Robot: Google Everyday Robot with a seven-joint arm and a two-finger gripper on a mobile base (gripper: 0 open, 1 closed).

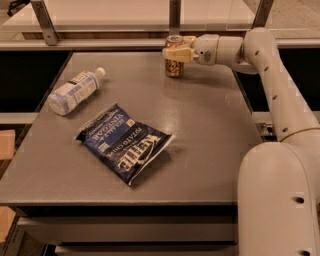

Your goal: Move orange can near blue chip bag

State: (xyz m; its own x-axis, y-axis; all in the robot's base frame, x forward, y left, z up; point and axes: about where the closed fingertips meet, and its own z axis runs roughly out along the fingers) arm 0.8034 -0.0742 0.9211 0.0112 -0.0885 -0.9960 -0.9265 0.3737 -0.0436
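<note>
The orange can (174,66) stands upright near the far edge of the grey table (210,130), right of centre. My gripper (176,49) reaches in from the right and is shut on the can's upper part, with one finger (176,54) across its front. The blue chip bag (123,142) lies flat in the middle of the table, well in front of the can and to its left.
A clear plastic water bottle (74,92) lies on its side at the table's left. A railing with metal posts (174,15) runs behind the far edge. My white arm (272,85) and base (280,200) stand along the table's right side.
</note>
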